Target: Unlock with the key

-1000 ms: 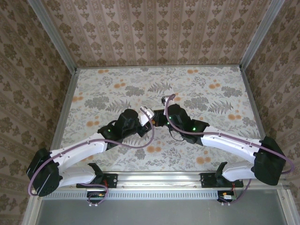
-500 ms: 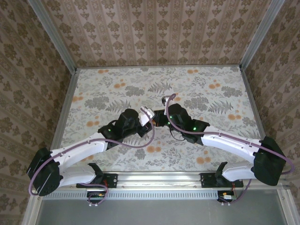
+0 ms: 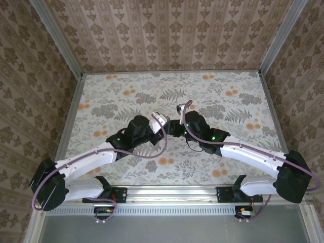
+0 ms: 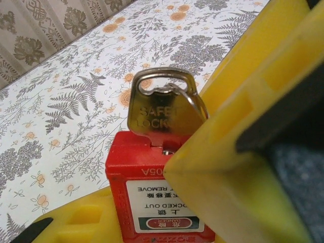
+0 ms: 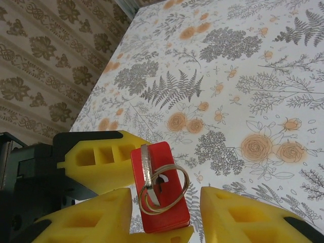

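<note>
Two-armed hold: clamped red padlock [image 4: 163, 202] in left end effector [image 3: 160, 121], presenting key [image 4: 161, 109] upward; spread right end effector [image 5: 164, 200] open astride key, grasping nothing.

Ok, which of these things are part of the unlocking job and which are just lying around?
Part of the job: red padlock, gripped by the left gripper; key in its keyhole; right gripper, open, with a finger on either side of the key.

Just background: floral table cover; patterned walls.

Key [image 4: 161, 109] in padlock [image 4: 147, 172] top – padlock betw. left gripper [image 4: 157, 197] fingers [image 4: 238, 167]
</note>
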